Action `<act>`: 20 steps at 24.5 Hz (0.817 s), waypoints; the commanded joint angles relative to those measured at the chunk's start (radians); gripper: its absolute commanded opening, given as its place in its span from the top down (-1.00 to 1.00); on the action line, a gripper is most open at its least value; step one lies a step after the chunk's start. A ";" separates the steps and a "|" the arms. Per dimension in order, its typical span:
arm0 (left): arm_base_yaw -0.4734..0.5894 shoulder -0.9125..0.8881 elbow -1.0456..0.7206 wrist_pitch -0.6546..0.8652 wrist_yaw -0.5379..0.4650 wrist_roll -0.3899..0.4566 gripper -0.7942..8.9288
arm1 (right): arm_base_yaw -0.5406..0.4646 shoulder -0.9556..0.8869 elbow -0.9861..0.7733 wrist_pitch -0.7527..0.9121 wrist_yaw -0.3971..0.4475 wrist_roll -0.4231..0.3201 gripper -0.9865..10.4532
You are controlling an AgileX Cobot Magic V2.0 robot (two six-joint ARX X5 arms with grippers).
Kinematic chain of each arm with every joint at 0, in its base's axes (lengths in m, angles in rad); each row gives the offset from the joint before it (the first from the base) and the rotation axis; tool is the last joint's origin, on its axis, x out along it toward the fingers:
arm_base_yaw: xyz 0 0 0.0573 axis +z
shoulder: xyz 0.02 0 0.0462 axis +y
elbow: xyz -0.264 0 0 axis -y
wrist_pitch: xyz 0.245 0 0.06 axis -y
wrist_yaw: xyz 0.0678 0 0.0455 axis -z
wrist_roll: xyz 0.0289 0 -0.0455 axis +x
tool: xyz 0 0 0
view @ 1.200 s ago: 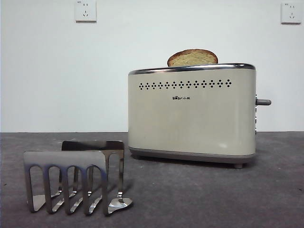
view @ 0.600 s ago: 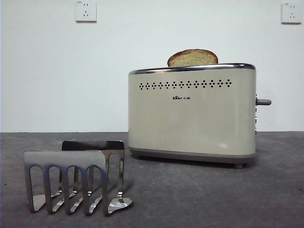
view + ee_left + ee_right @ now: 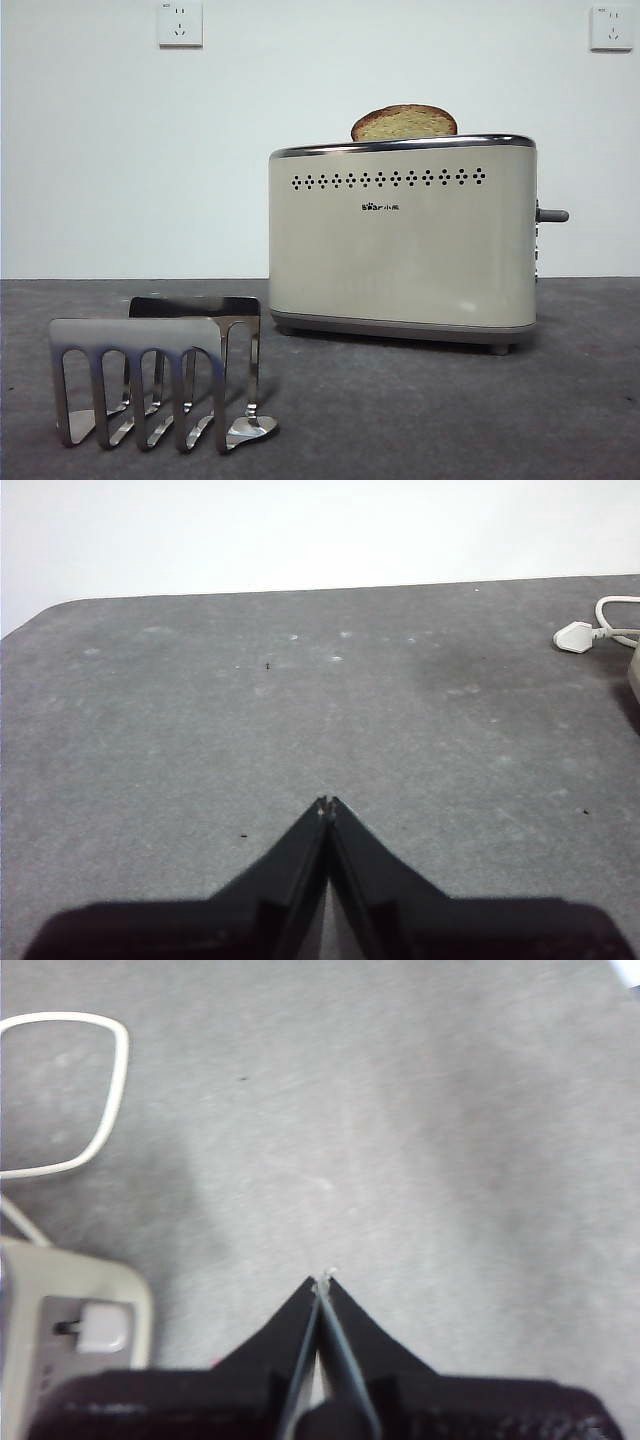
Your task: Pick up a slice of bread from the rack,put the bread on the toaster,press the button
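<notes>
In the front view the slice of bread (image 3: 404,123) stands in the slot of the cream toaster (image 3: 402,245), only its domed top showing above the chrome rim. The dark grey button (image 3: 553,215) sticks out from the toaster's right end. The steel rack (image 3: 158,370) stands in front at the left, with no bread in it. No arm shows in the front view. My left gripper (image 3: 327,804) is shut and empty over bare table. My right gripper (image 3: 322,1280) is shut and empty over the table.
A white plug and cable (image 3: 600,632) lie at the table's edge in the left wrist view. A white cable loop (image 3: 62,1095) and the end of the toaster show in the right wrist view. Two wall sockets (image 3: 180,23) sit on the white wall.
The toaster with the bread appears a couple of pixels further left than before. Nothing else has visibly moved.
</notes>
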 commanded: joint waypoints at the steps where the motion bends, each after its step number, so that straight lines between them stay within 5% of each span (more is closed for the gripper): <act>1: 0.004 0.000 -0.011 0.006 0.005 -0.010 0.84 | 0.023 -0.080 -0.074 0.057 0.026 -0.006 0.83; 12: 0.004 0.010 -0.011 0.006 0.005 -0.010 0.84 | 0.170 -0.845 -1.113 1.043 0.100 -0.060 0.83; 20: 0.004 0.010 -0.010 0.006 0.005 -0.010 0.84 | 0.170 -1.147 -1.476 1.146 0.089 -0.110 0.83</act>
